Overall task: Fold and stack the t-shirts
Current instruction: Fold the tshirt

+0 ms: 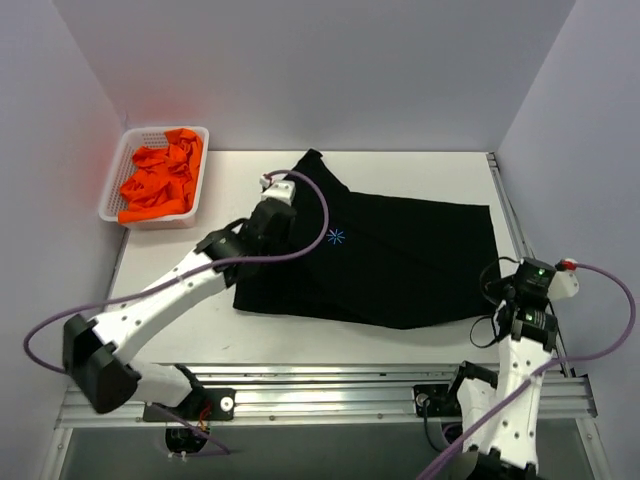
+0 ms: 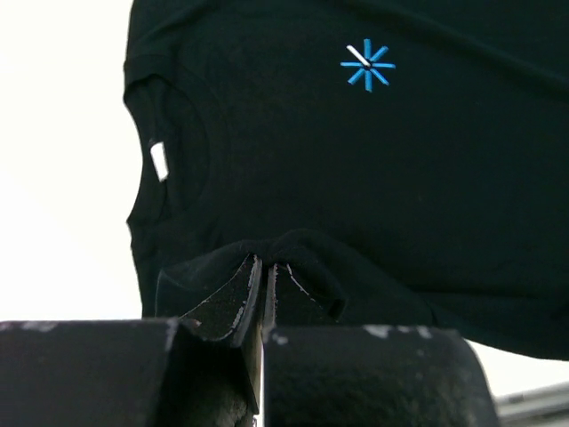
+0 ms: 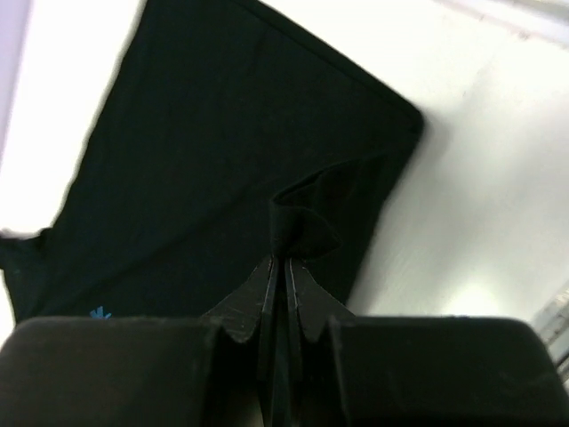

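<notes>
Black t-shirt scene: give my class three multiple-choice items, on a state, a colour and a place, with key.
1. The left pincer is: A. wide open; B. shut on the black t-shirt; C. shut on nothing.
2. The t-shirt's star mark is: A. light blue; B. red; C. yellow.
3. The orange t-shirts lie: A. on the black t-shirt; B. in the left pincer; C. in the basket.
Key: 1 B, cloth bunches between its closed tips; 2 A, blue rays on black cloth; 3 C, they fill the far-left basket.
</notes>
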`<state>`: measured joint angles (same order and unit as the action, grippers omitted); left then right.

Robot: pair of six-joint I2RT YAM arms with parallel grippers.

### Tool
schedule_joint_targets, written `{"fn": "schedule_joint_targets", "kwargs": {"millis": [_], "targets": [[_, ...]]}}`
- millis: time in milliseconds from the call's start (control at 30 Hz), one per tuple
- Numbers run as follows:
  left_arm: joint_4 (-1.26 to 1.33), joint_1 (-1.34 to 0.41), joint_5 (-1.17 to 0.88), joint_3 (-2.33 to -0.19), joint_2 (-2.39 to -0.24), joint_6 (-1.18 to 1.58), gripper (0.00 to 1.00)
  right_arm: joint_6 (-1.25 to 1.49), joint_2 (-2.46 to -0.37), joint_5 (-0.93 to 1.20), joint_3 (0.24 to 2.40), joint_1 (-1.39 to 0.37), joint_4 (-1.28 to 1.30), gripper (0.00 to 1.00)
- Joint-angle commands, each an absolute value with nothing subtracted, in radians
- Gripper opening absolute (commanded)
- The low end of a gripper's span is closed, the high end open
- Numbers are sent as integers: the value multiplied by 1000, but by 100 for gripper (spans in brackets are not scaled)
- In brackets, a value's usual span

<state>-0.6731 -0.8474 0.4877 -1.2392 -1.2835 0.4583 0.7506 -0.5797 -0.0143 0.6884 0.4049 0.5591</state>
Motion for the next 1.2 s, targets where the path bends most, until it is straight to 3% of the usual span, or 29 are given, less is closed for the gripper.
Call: {"fn": "schedule_joint_targets", "kwargs": {"millis": [0,233,267,300,333,367,533,733,900,1033,1167], "targets": [[-539,-735,302,-1334,-1482,376,2,813,-730,17,618,399,367,0],[-601,-516,66,-1736,-2070,328,2,876,-1309,23,610,361,42,1],[-618,-494,25,-1840,-2119,331,15,871,-1349,29,624,357,37,19],[-652,-489,2,-1883,-2194,331,43,868,-1376,29,650,356,32,42],[-673,-489,11,-1925,-2215,339,94,867,-1396,12,664,354,40,89],[-673,-489,15,-1962,-2220,345,94,874,-1391,-21,678,353,46,100],[-620,-494,101,-1928,-2073,377,94,851,-1293,-117,801,341,119,100],[-605,-551,323,-1697,-1769,411,94,816,-1083,-232,925,203,192,100],[-506,-571,354,-1333,-1553,494,94,793,-994,-118,904,-88,48,97],[-385,-572,305,-1101,-1456,572,100,744,-1113,-228,946,-410,20,94],[-246,-577,242,-971,-1430,626,71,703,-1369,-353,1080,-636,61,84]]}}
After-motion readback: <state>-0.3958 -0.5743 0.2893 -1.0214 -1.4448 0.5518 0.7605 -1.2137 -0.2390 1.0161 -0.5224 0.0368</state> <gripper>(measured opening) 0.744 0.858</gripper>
